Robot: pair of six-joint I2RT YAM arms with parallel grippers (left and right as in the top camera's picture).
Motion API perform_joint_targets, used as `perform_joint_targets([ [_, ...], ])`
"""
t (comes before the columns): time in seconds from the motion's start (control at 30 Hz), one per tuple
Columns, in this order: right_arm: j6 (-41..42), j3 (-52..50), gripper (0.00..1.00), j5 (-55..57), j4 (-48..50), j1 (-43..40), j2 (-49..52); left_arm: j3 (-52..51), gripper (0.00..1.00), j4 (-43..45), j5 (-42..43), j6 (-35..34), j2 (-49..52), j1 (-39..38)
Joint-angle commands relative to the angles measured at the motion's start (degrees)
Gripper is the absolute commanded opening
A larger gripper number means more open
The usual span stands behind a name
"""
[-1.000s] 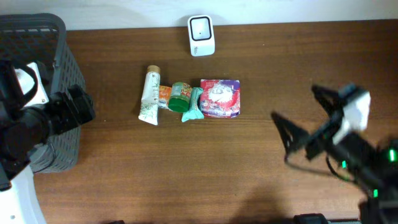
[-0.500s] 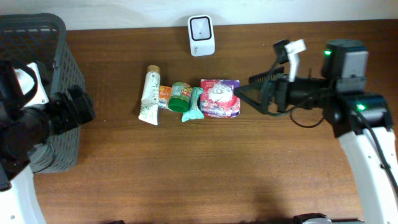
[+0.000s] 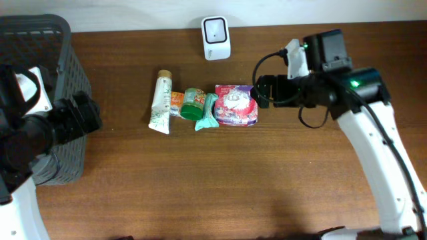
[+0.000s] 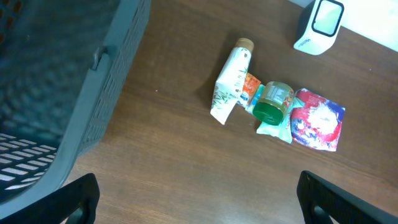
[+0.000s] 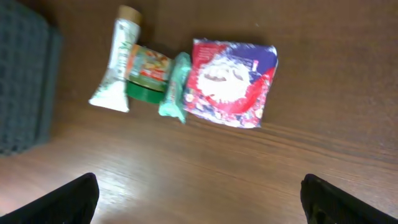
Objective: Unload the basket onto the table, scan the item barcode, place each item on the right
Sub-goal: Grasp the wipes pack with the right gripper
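Observation:
A row of items lies mid-table: a white tube (image 3: 161, 102), a green-lidded jar (image 3: 193, 103), a teal packet (image 3: 208, 112) and a red-and-purple pouch (image 3: 235, 105). A white scanner (image 3: 215, 38) stands behind them at the table's far edge. My right gripper (image 3: 259, 93) hovers open just right of the pouch, which shows in the right wrist view (image 5: 230, 81) above the empty gap between the fingers. My left gripper (image 3: 90, 115) is open beside the basket, well left of the tube (image 4: 231, 81). No barcode is visible on any item.
A dark grey mesh basket (image 3: 40, 93) stands at the table's left end, partly under my left arm. The right arm's white links (image 3: 373, 153) stretch over the right side of the brown table (image 3: 200, 180).
My right arm swung up from the table's lower right and then leftward, ending with its open gripper next to the pouch. The left arm and the items stayed where they were.

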Motion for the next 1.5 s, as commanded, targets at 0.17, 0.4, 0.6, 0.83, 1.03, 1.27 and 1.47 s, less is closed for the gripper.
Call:
perform_joint_targets([
  [0.17,-3.91,1.44,0.99,3.63,0.48,-9.79,0.15,-0.13,0.99,-0.09,0.0,-0.55,-0.09,0.28],
  [0.4,-8.9,-1.75,0.99,-4.46,1.6,-11.67,6.21,-0.13,0.99,-0.09,0.0,-0.55,-0.09,0.28],
  [0.6,-11.67,-1.79,0.89,-15.43,3.76,-12.13,16.37,-0.13,0.99,-0.09,0.0,-0.55,-0.09,0.28],
  [0.83,-13.94,-1.79,0.99,-23.19,2.84,-12.13,25.83,-0.13,0.99,-0.09,0.0,-0.55,-0.09,0.28],
  [1.03,-13.94,-1.79,0.99,-15.89,3.04,-12.11,26.29,-0.13,0.99,-0.09,0.0,-0.55,-0.09,0.28],
  [1.27,-13.92,-1.79,0.99,-15.39,4.85,-12.11,26.29,-0.13,0.99,-0.09,0.0,-0.55,-0.09,0.28],
  [1.47,-13.94,-2.82,0.99,-15.41,5.92,-11.19,26.4,-0.13,0.99,-0.09,0.0,-0.55,-0.09,0.28],
])
